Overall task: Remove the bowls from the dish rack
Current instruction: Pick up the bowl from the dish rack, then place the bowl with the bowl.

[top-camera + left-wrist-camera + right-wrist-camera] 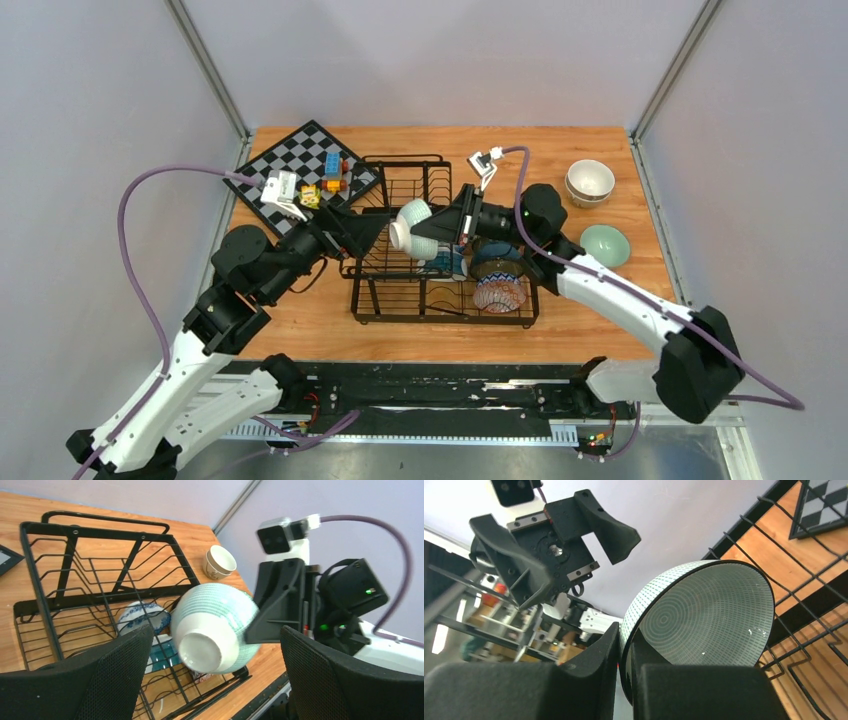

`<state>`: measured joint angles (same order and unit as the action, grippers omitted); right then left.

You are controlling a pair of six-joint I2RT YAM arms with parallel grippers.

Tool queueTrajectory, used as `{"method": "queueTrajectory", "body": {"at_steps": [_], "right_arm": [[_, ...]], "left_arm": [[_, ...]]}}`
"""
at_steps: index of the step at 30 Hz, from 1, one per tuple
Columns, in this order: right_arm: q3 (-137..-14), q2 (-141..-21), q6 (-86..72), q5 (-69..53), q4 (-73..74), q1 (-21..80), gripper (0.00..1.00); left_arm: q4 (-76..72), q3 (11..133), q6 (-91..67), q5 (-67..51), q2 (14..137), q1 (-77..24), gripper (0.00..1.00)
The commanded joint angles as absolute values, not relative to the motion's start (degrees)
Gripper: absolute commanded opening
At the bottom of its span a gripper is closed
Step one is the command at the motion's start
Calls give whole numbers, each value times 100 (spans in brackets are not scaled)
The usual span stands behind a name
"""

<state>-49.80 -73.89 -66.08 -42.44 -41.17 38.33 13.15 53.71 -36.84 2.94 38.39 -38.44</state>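
Note:
My right gripper [428, 234] is shut on the rim of a mint-striped white bowl [412, 228], holding it tilted above the black wire dish rack [400, 300]. In the right wrist view the fingers [604, 655] pinch the bowl's wall [704, 615]. My left gripper [215, 636] stands open just left of it, its pads wide on either side of the bowl's foot [202, 650] without touching. A blue-white patterned bowl [140, 615], a teal bowl [162, 652] and a red-pink patterned bowl [499, 292] lie in the rack.
Stacked cream bowls [590, 182] and a pale mint bowl [605, 245] sit on the table right of the rack. A chessboard [300, 155] with small toy blocks [330, 175] lies at the back left, close behind my left arm.

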Motion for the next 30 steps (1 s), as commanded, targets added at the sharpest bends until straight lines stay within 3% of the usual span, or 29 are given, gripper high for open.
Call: {"method": "queueTrajectory", "body": {"at_steps": [1,7,11,15,21,26,30], "right_arm": [[-5759,-6770,-4802,-4233,-2355,3879,0],[-7248,-6496,-3038,-3803,-105,3880,0],[-8260,-6464,-2163,-3570,1169,3926,0],[-9141,-6438,-1046,-2784,2448,4472,0],[-9932,-6459,491,-1072,3846,5703,0],[-9720,-6171,1470,182,4264,6682,0],[-9375,-6022,2330,1351,4408,7646,0]], "left_arm": [[1518,5725,-3708,657,3839,-3867,100],[1622,6573,-3591,1729,4124,-3867,100],[1725,7310,-3185,1546,4520,-3867,100],[1929,7895,-2974,674,5051,-3867,100],[1579,7752,-2973,-555,5256,-3867,100],[664,7213,-3001,-2156,5081,-3872,100],[406,7059,-3241,-2486,5010,-3867,100]]}}
